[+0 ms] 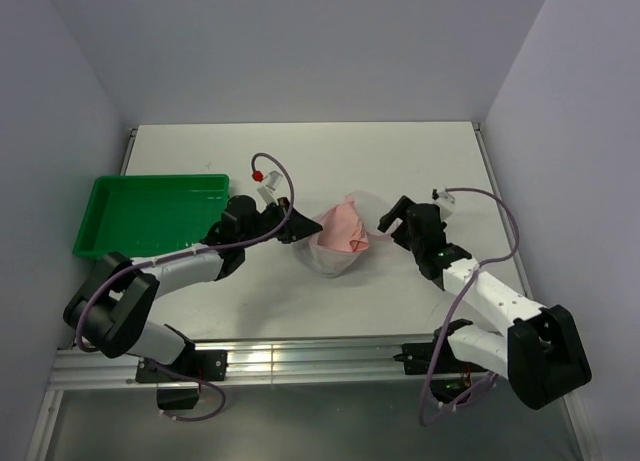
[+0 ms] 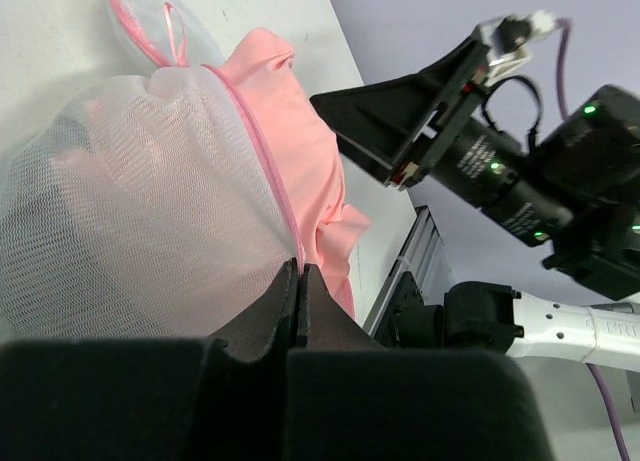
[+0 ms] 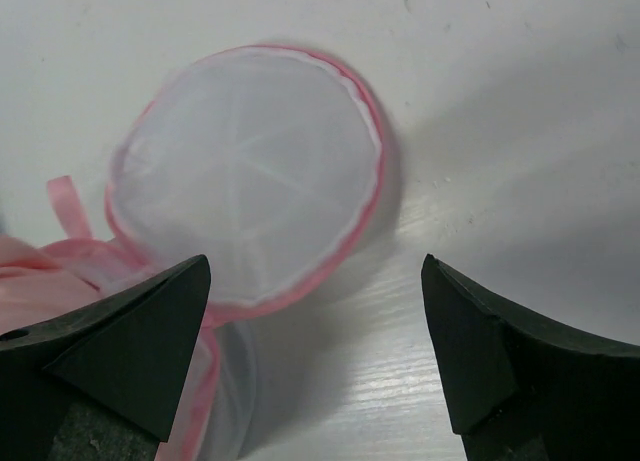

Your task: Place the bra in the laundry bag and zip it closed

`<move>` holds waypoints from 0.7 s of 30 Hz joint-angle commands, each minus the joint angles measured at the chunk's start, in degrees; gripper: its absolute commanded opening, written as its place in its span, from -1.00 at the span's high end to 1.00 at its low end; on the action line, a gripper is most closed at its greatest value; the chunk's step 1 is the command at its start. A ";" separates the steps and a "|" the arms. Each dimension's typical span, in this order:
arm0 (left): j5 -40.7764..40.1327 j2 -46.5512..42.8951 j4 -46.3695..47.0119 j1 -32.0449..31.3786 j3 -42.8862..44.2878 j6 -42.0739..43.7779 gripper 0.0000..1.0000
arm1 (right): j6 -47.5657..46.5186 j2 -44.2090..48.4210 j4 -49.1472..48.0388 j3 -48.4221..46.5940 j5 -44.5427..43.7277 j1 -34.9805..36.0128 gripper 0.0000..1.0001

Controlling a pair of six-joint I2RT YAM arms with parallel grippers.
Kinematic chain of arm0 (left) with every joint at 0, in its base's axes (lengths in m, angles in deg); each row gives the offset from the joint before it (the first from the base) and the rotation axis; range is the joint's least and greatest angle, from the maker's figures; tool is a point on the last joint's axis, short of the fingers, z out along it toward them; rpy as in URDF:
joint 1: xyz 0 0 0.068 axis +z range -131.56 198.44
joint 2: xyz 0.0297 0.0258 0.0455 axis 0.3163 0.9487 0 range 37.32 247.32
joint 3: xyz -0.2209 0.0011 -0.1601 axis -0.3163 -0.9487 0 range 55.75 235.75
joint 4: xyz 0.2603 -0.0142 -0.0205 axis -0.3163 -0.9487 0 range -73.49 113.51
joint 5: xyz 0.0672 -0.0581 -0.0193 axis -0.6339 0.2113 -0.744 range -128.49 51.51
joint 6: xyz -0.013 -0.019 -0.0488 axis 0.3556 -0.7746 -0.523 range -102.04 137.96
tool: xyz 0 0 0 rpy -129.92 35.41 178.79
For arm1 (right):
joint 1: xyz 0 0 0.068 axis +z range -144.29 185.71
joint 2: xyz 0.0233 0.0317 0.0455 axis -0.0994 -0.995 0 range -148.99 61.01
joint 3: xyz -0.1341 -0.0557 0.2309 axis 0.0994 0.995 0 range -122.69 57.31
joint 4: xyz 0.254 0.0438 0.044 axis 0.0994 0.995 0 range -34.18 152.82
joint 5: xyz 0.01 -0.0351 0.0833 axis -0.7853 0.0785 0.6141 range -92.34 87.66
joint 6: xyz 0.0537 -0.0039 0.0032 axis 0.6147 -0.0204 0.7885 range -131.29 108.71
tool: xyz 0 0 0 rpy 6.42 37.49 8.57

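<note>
Left gripper (image 2: 300, 291): clamps tight on pink zip rim of laundry bag (image 2: 130, 211) on table (image 1: 400, 161), bra (image 2: 300, 141) bulging out (partly inside). Right gripper (image 3: 315, 271): spread wide, holds nothing, hovers over round flap (image 3: 250, 171).

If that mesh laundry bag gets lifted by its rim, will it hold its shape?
Probably not: the laundry bag is thin see-through mesh, bulging loosely where the left gripper pinches its pink trim. It looks light, so a push would likely slide it. The bra pokes out and might spill.
</note>
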 commanded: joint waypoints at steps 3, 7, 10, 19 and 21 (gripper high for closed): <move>2.72 -1.46 1.25 0.20 1.54 1.69 1.00 | 9.59 -1.25 -11.67 4.36 1.58 -2.62 -0.87; 1.40 -2.78 1.06 0.11 0.66 2.31 1.00 | 12.59 -5.65 -13.69 5.06 4.12 -3.15 -0.87; 2.45 -1.99 -1.84 0.11 3.04 3.89 1.00 | 15.66 -8.55 -17.56 6.03 5.00 -3.59 -0.87; 1.58 -3.04 -2.55 0.02 2.78 4.33 1.00 | 24.53 -13.39 -25.37 8.32 7.46 -4.82 -0.76; 2.19 -2.61 -2.63 0.02 3.21 4.24 1.00 | 25.42 -14.70 -27.14 8.67 7.03 -5.44 -0.70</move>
